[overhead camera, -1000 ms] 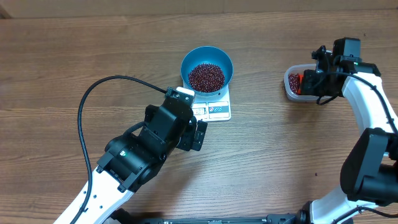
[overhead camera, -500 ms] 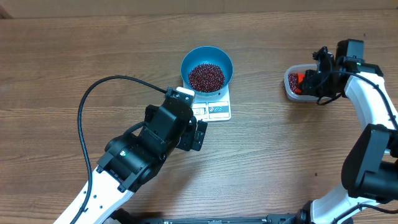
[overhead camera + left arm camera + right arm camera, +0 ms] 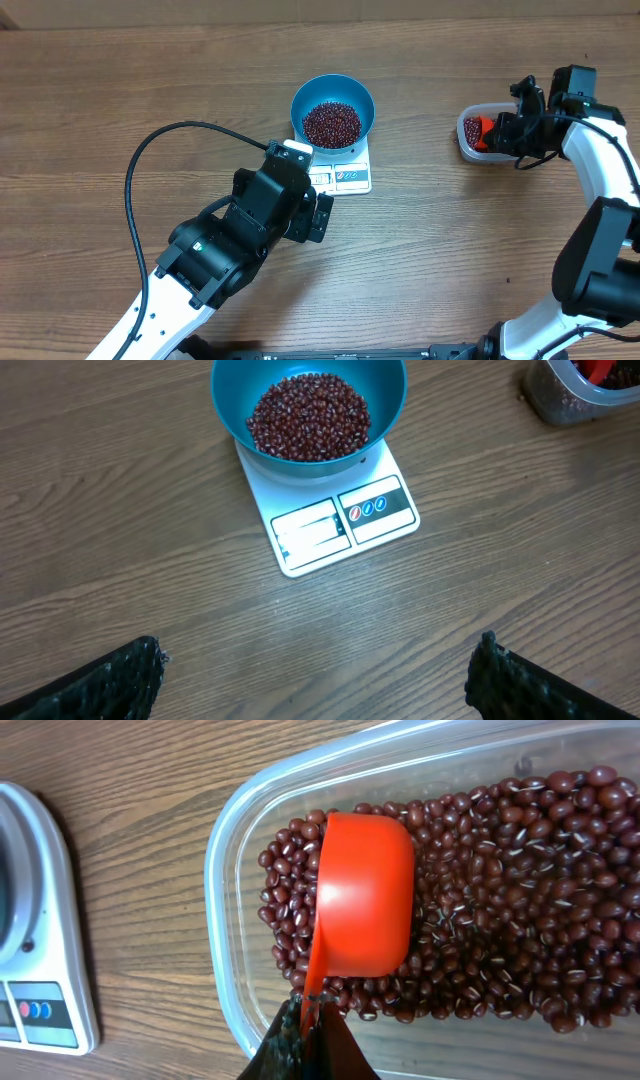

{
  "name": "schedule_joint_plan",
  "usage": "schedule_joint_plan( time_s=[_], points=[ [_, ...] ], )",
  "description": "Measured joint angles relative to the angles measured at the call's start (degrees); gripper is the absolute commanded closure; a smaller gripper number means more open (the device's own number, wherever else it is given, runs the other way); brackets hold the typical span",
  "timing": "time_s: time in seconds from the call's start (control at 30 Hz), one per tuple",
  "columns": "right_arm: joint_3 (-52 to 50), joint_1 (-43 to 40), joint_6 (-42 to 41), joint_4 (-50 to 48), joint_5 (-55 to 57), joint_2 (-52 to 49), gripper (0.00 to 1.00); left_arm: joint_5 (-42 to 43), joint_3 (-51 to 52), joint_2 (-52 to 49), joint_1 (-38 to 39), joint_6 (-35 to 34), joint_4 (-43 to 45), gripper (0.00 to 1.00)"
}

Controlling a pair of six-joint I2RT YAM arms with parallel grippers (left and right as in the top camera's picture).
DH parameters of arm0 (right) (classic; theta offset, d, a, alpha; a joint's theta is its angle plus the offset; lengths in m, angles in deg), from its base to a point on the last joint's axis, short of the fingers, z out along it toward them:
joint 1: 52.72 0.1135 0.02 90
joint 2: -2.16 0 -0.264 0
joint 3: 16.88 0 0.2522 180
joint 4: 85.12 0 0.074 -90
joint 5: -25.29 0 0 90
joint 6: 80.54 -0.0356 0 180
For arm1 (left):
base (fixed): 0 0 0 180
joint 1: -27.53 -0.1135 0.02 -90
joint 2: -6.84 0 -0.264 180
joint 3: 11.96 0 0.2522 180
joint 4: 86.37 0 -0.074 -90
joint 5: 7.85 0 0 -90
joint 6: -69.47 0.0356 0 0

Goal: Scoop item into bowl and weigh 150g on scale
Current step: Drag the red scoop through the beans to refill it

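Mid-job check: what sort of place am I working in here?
Probably a robot test bench, not a kitchen: bare wood-grain tabletop, small white rectangular kitchen scale under a round blue bowl of dark red beans, and a red plastic scoop in a clear plastic tub.

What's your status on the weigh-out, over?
Left hand open, hovering short of the scale. Right hand shut on red scoop, scoop in the tub of beans. More beans in bowl on scale. Nothing between tub and bowl.

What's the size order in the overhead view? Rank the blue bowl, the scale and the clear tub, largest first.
- blue bowl and scale: about equally wide; the bowl hides much of the scale, so no ranking between them.
- clear tub: partly hidden by the right gripper, so not ranked either.
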Motion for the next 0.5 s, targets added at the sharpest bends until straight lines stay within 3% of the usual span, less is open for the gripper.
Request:
schedule_joint_plan(
  time_s=[0.5],
  points=[
    [0.00,-3.93,3.26,0.33,-8.61,-1.51,0.96,0.00,0.00,0.00,0.00,0.00,0.00,0.01]
  ],
)
